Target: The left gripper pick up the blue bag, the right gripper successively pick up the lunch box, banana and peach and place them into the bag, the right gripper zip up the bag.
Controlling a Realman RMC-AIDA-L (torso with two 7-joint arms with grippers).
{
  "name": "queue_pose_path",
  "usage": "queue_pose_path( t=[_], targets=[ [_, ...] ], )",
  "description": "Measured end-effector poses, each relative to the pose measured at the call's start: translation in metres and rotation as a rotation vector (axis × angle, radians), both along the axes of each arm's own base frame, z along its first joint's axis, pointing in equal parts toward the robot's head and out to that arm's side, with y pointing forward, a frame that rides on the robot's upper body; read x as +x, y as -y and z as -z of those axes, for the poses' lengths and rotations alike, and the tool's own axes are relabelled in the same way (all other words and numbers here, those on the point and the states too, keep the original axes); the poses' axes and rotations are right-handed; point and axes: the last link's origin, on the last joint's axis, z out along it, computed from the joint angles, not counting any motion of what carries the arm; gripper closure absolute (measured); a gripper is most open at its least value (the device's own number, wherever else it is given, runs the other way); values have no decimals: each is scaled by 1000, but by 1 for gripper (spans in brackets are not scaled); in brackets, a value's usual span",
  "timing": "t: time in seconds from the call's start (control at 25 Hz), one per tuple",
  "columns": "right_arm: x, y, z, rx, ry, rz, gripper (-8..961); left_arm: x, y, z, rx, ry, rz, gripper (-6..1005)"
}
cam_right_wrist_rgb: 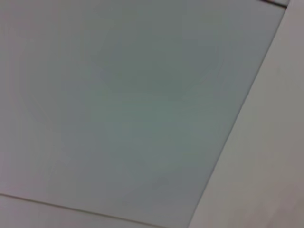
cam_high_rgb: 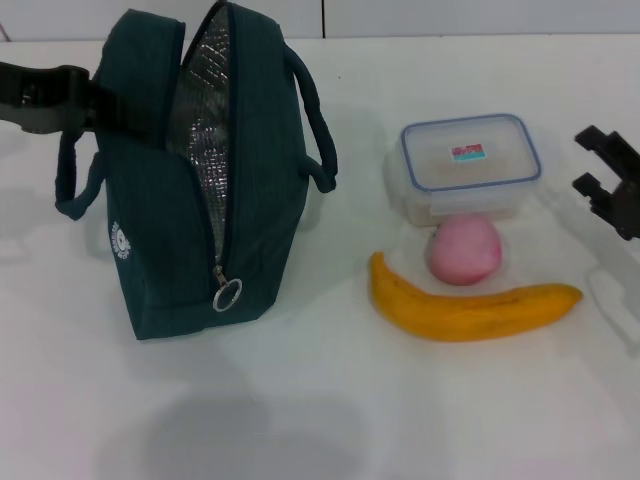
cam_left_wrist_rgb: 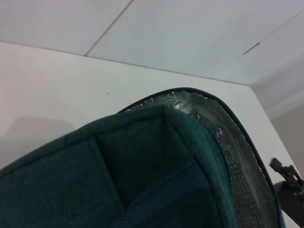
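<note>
Here the lunch box (cam_high_rgb: 471,165) label is unreadable; right pincer (cam_high_rgb: 597,166) gapes empty.

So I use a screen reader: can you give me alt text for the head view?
An unzipped blue bag stands on a white table, the left gripper at its far left side. To its right lie a lunch box, peach and banana; the right gripper waits open beyond.

I see a white table (cam_high_rgb: 300,420). On it: blue bag (cam_high_rgb: 190,200) upright at left; lunch box (cam_high_rgb: 470,165), peach (cam_high_rgb: 464,250), banana (cam_high_rgb: 470,308) clustered at right.
</note>
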Motion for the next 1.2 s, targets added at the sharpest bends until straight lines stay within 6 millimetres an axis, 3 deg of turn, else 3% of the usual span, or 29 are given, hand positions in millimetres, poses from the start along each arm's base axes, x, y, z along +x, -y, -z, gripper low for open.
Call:
queue_pose_path(
  t=[0.4, 1.2],
  targets=[
    [-16, -26, 9, -39, 44, -2, 91, 1, 0, 1, -1, 0, 7, 970],
    [-36, -46, 14, -60, 65, -41, 92, 11, -5, 4, -6, 3, 39, 971]
  ],
)
